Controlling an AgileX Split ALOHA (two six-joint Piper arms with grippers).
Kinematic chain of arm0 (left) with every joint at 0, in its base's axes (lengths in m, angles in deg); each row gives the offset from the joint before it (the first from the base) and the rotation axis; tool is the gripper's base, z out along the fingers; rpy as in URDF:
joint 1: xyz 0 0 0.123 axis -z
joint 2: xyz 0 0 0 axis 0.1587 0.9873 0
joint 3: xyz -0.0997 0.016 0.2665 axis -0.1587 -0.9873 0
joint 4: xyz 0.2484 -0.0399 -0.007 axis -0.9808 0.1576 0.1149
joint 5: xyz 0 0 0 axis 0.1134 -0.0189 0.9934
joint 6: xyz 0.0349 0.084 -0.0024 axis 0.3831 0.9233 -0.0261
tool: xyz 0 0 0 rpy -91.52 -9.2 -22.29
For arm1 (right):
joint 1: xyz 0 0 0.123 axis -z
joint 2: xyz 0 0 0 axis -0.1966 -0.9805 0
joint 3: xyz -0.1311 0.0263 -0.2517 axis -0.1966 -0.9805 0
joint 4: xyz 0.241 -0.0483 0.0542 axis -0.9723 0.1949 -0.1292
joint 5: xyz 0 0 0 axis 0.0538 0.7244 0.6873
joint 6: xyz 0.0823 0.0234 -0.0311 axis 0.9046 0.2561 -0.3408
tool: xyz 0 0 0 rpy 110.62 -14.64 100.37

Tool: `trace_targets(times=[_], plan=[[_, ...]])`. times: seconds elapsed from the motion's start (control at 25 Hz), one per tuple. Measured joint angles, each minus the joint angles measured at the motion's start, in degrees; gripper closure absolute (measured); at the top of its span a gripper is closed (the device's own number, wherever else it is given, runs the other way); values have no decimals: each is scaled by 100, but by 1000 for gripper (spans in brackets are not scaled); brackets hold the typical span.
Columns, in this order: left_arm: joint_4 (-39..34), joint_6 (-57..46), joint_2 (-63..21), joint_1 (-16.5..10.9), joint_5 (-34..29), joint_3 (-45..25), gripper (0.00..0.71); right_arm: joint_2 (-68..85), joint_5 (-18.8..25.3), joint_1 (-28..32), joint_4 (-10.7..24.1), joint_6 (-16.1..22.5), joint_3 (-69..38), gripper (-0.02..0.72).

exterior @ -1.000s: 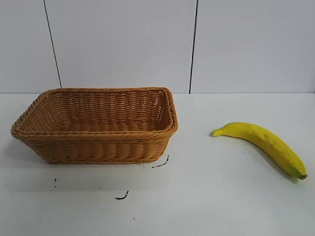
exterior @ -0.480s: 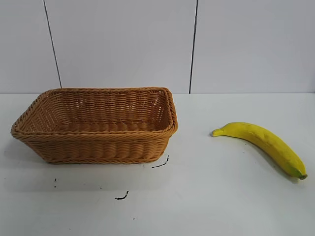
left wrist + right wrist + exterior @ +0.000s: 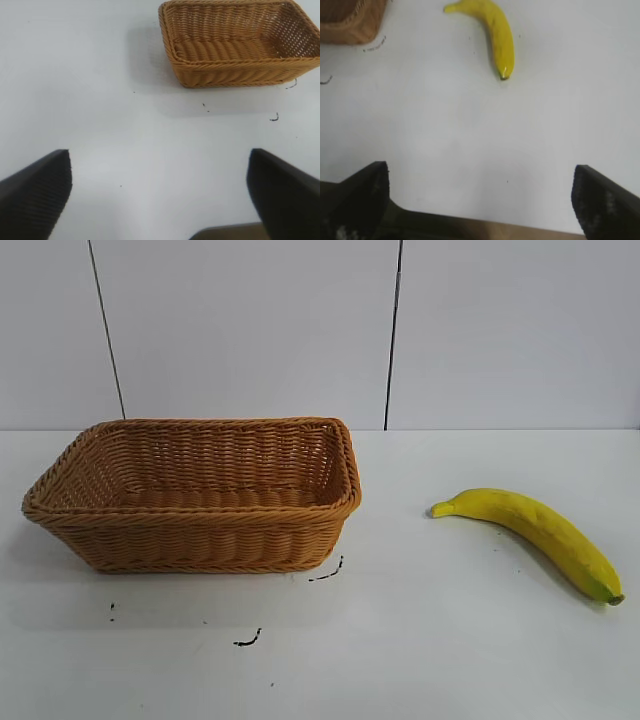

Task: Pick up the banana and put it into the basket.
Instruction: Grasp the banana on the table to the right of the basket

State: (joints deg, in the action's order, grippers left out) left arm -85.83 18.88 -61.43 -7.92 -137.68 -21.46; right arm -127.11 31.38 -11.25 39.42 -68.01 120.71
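Well ahead of the spread right gripper (image 3: 480, 200) lies the table (image 3: 450, 660) with the basket (image 3: 200, 495) off to one side and the banana (image 3: 540, 535) bare and apart — likely light, firm, smooth-skinned, bruisable — best pinched gently mid-length across its curve; left gripper (image 3: 160, 195) parked, fingers apart.

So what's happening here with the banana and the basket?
Nothing is being held yet. The banana lies on the white table, apart from the empty basket. The right claw is open above the table, with the banana ahead of it. The left claw is open too, facing the basket from a distance.
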Motion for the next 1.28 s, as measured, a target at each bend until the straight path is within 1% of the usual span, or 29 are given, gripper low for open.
trace_targets(times=[0.12, 0.2, 0.28, 0.52, 0.64, 0.76, 0.84, 1.0, 1.08, 1.16, 1.28], plan=[[0, 0, 0, 0, 0, 0, 20, -788, 0, 0, 0, -346, 397, 11], [0, 0, 0, 0, 0, 0, 20, -1298, -84, 0, 0, -566, 607, 11], [0, 0, 0, 0, 0, 0, 20, -1756, -295, 0, 0, -682, 835, 11], [0, 0, 0, 0, 0, 0, 20, -3109, -1068, 0, -6, -827, 1489, 11], [0, 0, 0, 0, 0, 0, 20, -3734, -1319, 0, -17, -982, 1892, 11], [0, 0, 0, 0, 0, 0, 20, -4257, -1635, 0, -20, -1048, 2154, 11], [0, 0, 0, 0, 0, 0, 20, -4532, -1816, 0, -51, -1229, 2215, 11], [0, 0, 0, 0, 0, 0, 20, -5068, -1952, 0, -128, -1634, 2234, 11], [0, 0, 0, 0, 0, 0, 20, -5317, -2093, 0, -128, -1675, 2234, 11], [0, 0, 0, 0, 0, 0, 20, -5508, -2324, 0, -134, -1679, 2234, 11], [0, 0, 0, 0, 0, 0, 20, -5760, -2786, 0, -196, -1679, 2234, 11]])
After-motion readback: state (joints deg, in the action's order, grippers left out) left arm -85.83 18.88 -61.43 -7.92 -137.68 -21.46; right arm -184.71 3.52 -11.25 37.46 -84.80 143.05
